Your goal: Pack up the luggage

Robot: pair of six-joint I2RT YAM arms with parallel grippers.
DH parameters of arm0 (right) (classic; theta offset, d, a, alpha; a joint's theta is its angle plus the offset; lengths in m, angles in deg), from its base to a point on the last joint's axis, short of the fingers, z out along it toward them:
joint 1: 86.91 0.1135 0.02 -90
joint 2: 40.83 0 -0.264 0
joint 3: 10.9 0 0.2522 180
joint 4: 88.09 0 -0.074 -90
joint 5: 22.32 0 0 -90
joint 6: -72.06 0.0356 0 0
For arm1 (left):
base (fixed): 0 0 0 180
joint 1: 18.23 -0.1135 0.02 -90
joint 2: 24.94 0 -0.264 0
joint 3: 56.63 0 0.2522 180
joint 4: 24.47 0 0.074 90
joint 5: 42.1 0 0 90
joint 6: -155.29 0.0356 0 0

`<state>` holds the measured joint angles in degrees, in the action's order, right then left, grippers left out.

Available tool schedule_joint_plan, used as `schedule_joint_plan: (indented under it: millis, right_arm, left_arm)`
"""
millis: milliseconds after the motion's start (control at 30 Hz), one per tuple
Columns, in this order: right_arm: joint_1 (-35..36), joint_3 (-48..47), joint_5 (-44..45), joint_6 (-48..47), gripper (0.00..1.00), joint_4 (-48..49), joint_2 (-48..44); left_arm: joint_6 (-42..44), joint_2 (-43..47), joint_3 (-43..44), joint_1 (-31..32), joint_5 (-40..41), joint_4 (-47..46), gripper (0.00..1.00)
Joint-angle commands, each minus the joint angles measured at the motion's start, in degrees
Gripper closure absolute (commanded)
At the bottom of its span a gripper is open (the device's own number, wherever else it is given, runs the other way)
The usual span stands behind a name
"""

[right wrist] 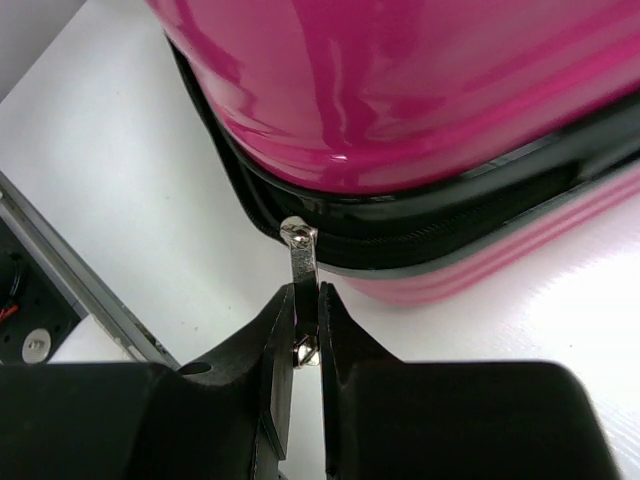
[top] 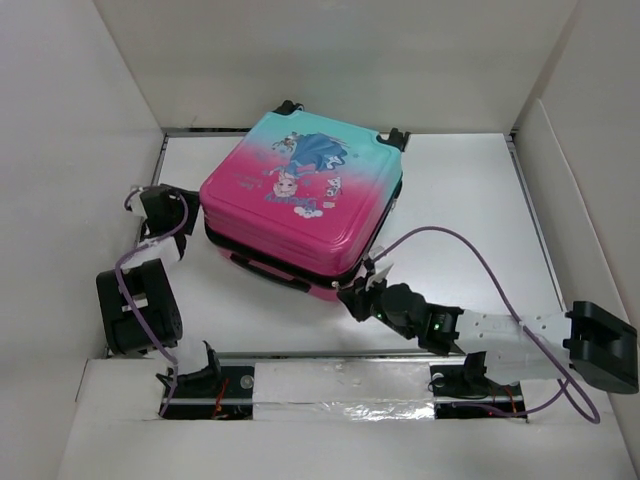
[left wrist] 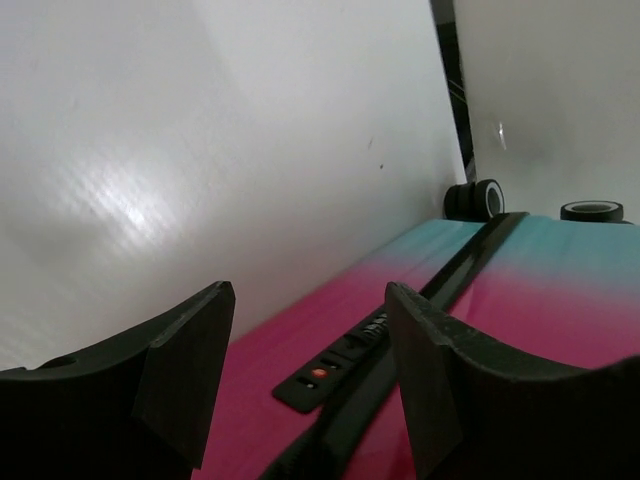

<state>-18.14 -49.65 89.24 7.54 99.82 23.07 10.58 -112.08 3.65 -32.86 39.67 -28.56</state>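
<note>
luggage [top: 300, 205]: child's hard-shell suitcase lying flat in the middle of the white table [top: 470, 220], cartoon print facing up, pink at the near end fading to teal at the far end; the upper shell sits down on the lower one
wheels [left wrist: 478, 198]: black and white, at the far teal end
carry handle [top: 268, 272]: dark, on the near pink side
lock panel [left wrist: 335, 365]: black with a small red mark, set into the pink side beside the dark seam
zipper pull [right wrist: 303, 270]: silver metal tab hanging from the black zip band at the near right corner of the luggage
right gripper [right wrist: 306, 300]: at that near right corner, jaws nearly together, pinching the zipper pull between the fingertips
left gripper [left wrist: 305, 300]: low by the left side of the luggage, jaws spread wide with nothing between them; whether it touches the shell cannot be told
walls [top: 330, 60]: plain white panels around the table
</note>
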Motion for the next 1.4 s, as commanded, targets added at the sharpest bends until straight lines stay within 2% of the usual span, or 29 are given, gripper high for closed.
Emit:
schedule_joint_plan:
  millis: [0, 233, 467, 567, 700, 767, 800, 900, 1000, 1100, 1133, 1267, 1367]
  right_arm:
    - [2.1, -3.0, -5.6, 0.5, 1.0, 3.0, 1.3]
    - [5.0, -9.4, -7.2, -0.5, 1.0, 8.3, 10.7]
    - [5.1, -25.3, -5.6, -9.3, 1.0, 0.8, 20.7]
    - [5.1, -31.4, -7.4, -11.1, 1.0, -2.4, 24.2]
    - [3.7, -34.6, -10.9, -14.2, 1.0, 0.3, 26.2]
    - [1.3, -39.1, -16.6, -16.1, 1.0, -1.5, 29.9]
    - [-0.9, -40.4, -22.7, -16.7, 1.0, -1.5, 31.2]
    - [-2.6, -45.5, -29.4, -19.0, 1.0, -5.0, 34.4]
    - [-2.1, -44.0, -27.6, -19.6, 1.0, -5.7, 31.6]
    - [-2.1, -36.9, -25.8, -17.2, 1.0, -3.0, 27.3]
    - [-2.1, -32.4, -25.1, -16.7, 1.0, -1.2, 24.2]
    - [-3.1, -24.6, -24.4, -14.7, 1.0, -0.4, 17.6]
    - [-3.6, -21.8, -23.5, -14.8, 1.0, -2.2, 14.3]
  left_arm:
    - [-3.5, 2.8, -8.8, 8.7, -7.1, -8.8, 0.41]
    - [-8.6, 6.7, -22.4, 22.5, -3.4, -21.4, 0.43]
    - [-9.1, 11.6, -28.4, 31.4, 1.5, -24.3, 0.44]
    - [-8.5, 12.9, -28.9, 31.9, 2.1, -24.3, 0.44]
    - [-8.4, 14.1, -31.1, 31.9, 2.4, -25.7, 0.46]
    - [-8.3, 14.6, -32.2, 31.9, 2.7, -26.4, 0.46]
    - [-7.5, 15.2, -33.0, 31.9, 3.0, -26.5, 0.46]
    - [-5.1, 16.5, -32.5, 31.9, 4.8, -23.9, 0.46]
    - [-2.0, 19.6, -31.6, 31.3, 6.7, -21.5, 0.39]
    - [-0.2, 22.5, -30.0, 29.9, 8.1, -18.2, 0.36]
    - [0.0, 22.7, -29.4, 29.1, 9.8, -17.2, 0.37]
    - [0.0, 21.5, -28.0, 28.5, 11.1, -16.3, 0.46]
    - [-0.5, 20.2, -28.9, 28.5, 11.0, -17.2, 0.48]
